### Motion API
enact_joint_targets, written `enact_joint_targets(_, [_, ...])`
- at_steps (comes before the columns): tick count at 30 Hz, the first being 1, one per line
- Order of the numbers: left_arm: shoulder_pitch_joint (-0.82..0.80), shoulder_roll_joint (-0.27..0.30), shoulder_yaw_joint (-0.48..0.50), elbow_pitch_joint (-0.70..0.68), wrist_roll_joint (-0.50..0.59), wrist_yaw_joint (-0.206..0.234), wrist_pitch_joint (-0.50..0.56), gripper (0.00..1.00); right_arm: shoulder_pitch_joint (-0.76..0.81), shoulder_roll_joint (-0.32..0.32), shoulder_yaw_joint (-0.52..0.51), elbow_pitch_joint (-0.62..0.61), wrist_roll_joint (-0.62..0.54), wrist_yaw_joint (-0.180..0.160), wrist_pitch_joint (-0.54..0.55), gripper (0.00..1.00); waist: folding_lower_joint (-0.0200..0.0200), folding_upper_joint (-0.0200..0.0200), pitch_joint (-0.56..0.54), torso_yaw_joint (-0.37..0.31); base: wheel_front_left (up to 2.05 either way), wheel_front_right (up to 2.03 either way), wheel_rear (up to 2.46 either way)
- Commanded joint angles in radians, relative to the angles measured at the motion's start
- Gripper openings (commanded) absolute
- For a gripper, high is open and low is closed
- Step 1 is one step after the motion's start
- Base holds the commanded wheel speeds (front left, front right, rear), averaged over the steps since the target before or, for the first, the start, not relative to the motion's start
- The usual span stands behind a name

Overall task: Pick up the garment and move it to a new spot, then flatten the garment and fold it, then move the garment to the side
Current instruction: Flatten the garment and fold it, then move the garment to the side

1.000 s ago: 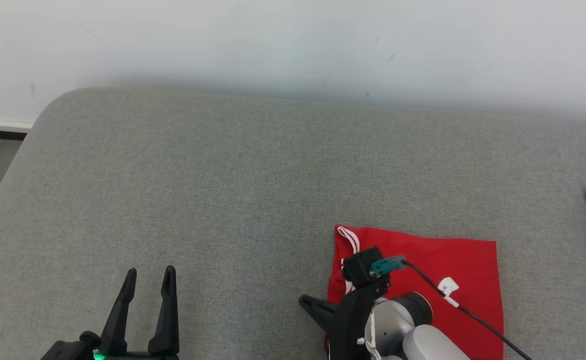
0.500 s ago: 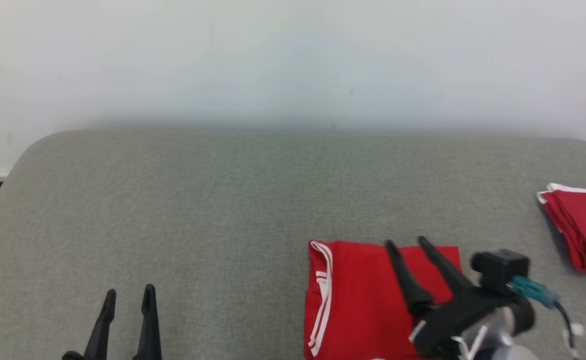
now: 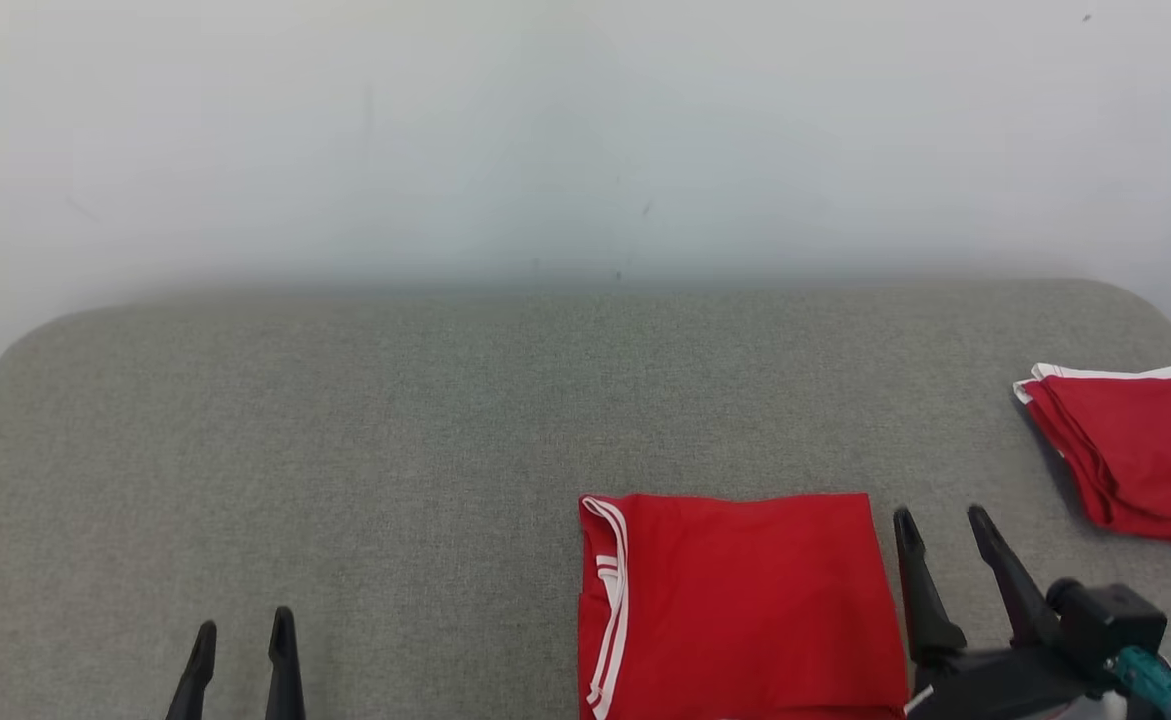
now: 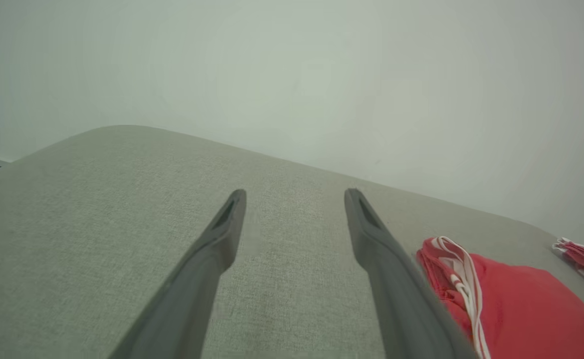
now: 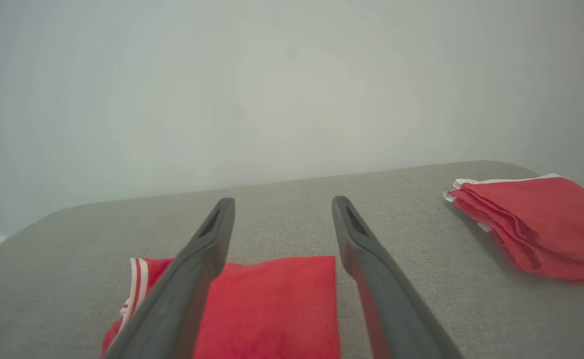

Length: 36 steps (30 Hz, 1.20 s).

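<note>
The garment (image 3: pixel 745 600) is red, folded into a flat rectangle with white stripes down its left edge. It lies on the grey cushion (image 3: pixel 395 420) at the lower centre-right of the head view, its bottom cut off by the frame. The right gripper (image 3: pixel 941 514) stands just beside the garment's right edge at the lower right, fingers spread and empty. The left gripper (image 3: pixel 245 620), at the lower left, is well apart from it, fingers likewise spread with nothing between them. A second red pile (image 3: pixel 1135 450) lies at the right edge.
</note>
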Motion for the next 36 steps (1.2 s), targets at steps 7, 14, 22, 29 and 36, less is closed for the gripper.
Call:
enact_joint_targets(7, [0.026, 0.02, 0.01, 0.063, 0.032, 0.024, -0.004, 1.0, 0.038, -0.01, -0.05, 0.097, -0.062, 0.0, -0.048, 1.0, 0.0001, -0.0001, -0.022, 0.001, 0.0, 0.0, 0.0])
enact_joint_targets(14, [0.049, 0.032, 0.013, 0.058, 0.049, 0.021, -0.004, 1.0, 0.047, 0.005, -0.074, 0.129, -0.055, 0.0, -0.041, 1.0, 0.0001, -0.0001, -0.026, 0.001, 0.0, 0.0, 0.0])
enact_joint_targets(22, [0.053, 0.031, 0.006, 0.038, 0.054, 0.016, -0.004, 1.0, 0.045, 0.011, -0.082, 0.109, -0.065, 0.0, -0.034, 1.0, 0.0001, -0.0001, -0.018, 0.007, 0.0, 0.0, 0.0])
enact_joint_targets(29, [0.045, 0.031, -0.006, 0.035, 0.051, 0.015, -0.004, 1.0, 0.046, 0.013, -0.081, 0.094, -0.065, 0.0, -0.021, 1.0, 0.0001, -0.0001, -0.008, 0.01, 0.0, 0.0, 0.0])
enact_joint_targets(36, [0.042, 0.026, -0.011, 0.019, 0.058, 0.021, -0.004, 1.0, 0.046, 0.015, -0.083, 0.082, -0.064, 0.0, 0.015, 1.0, 0.0001, -0.0001, 0.001, 0.014, 0.0, 0.0, 0.0])
